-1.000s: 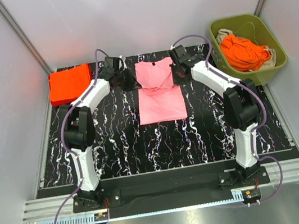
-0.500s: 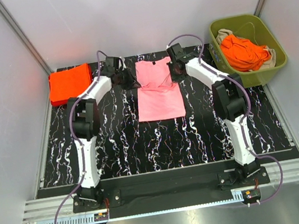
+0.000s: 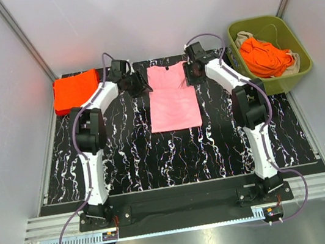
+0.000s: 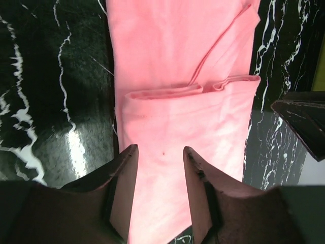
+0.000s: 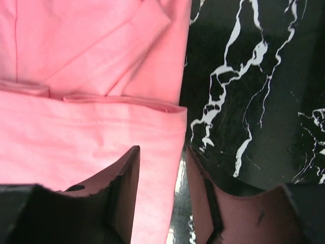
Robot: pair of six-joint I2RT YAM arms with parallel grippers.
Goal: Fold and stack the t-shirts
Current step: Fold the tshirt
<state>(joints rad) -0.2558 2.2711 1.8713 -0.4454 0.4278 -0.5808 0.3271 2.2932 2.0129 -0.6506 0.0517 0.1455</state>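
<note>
A light pink t-shirt (image 3: pixel 173 97) lies flat as a long folded strip on the black marbled table (image 3: pixel 131 158), its dark neck label at the far end. My left gripper (image 3: pixel 143 87) hovers open at the strip's far left edge. In the left wrist view the pink t-shirt (image 4: pixel 183 101) lies under the spread fingers of the left gripper (image 4: pixel 160 152), not pinched. My right gripper (image 3: pixel 187 74) is open at the far right edge. There its jaws (image 5: pixel 162 152) straddle the edge of the pink t-shirt (image 5: pixel 76 132). A folded orange-red t-shirt (image 3: pixel 76 91) rests at the back left.
An olive-green bin (image 3: pixel 301 60) at the back right holds crumpled orange-red t-shirts (image 3: pixel 266 56). Grey walls close in the table on three sides. Both arms reach far out, their bases at the near edge.
Both grippers carried the pink shirt's hem end toward the back, laid it flat, then opened and let go. The cloth now lies smooth.
</note>
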